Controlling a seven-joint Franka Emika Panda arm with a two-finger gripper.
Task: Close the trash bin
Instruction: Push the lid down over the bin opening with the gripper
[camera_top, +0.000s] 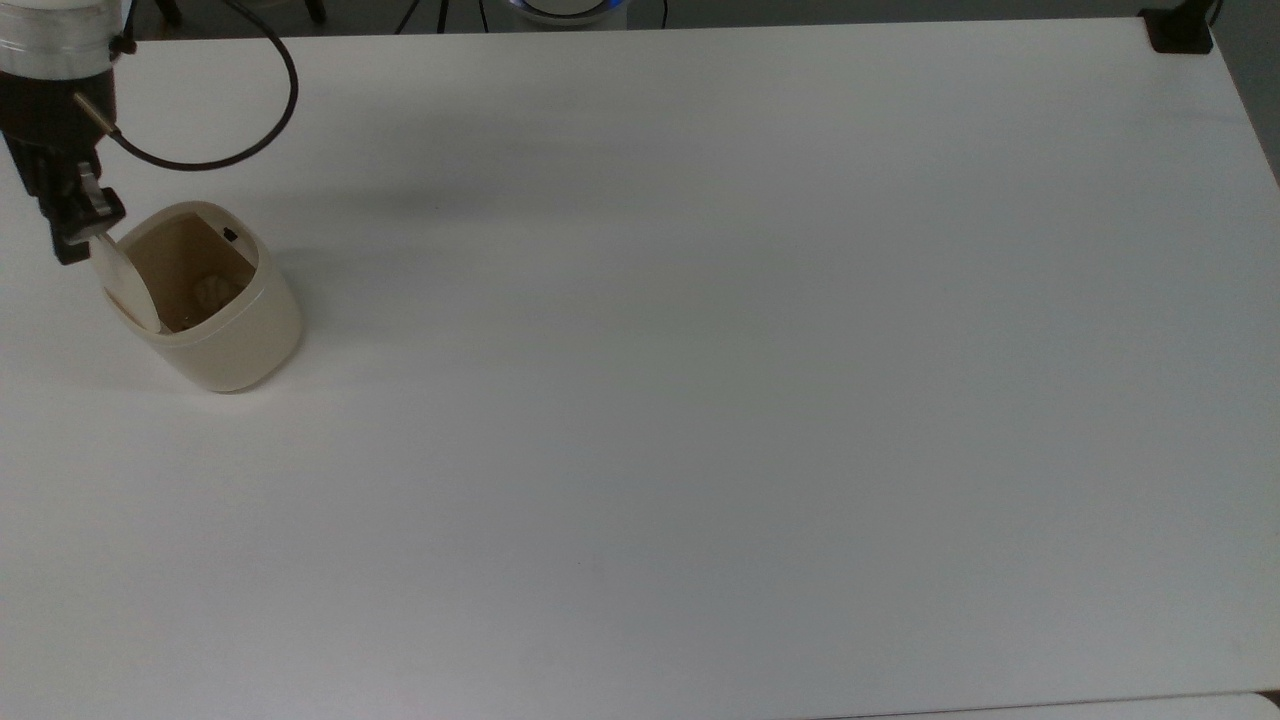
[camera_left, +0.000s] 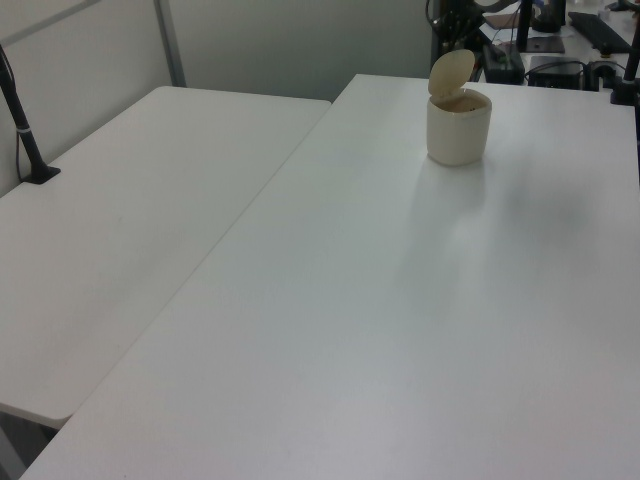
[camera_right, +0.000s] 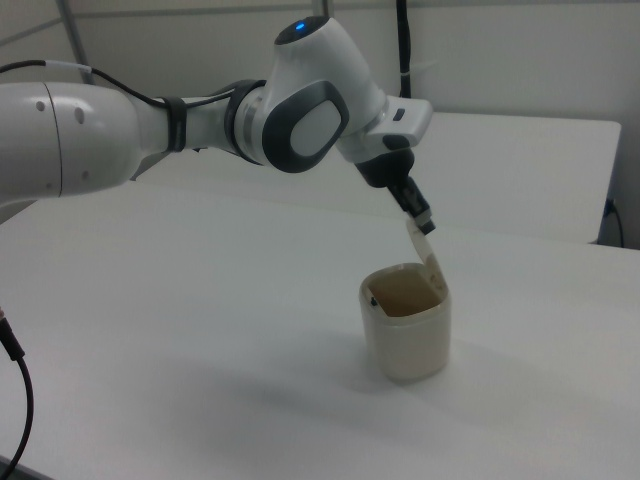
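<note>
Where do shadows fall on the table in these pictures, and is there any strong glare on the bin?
In the top view, a soft shadow lies on the table to the top view's right of the trash bin; in the left view, a faint shadow lies in front of the bin, toward the camera; in the right view, a diffuse shadow spreads to the right view's left of it. No view shows strong glare on the bin.
</note>
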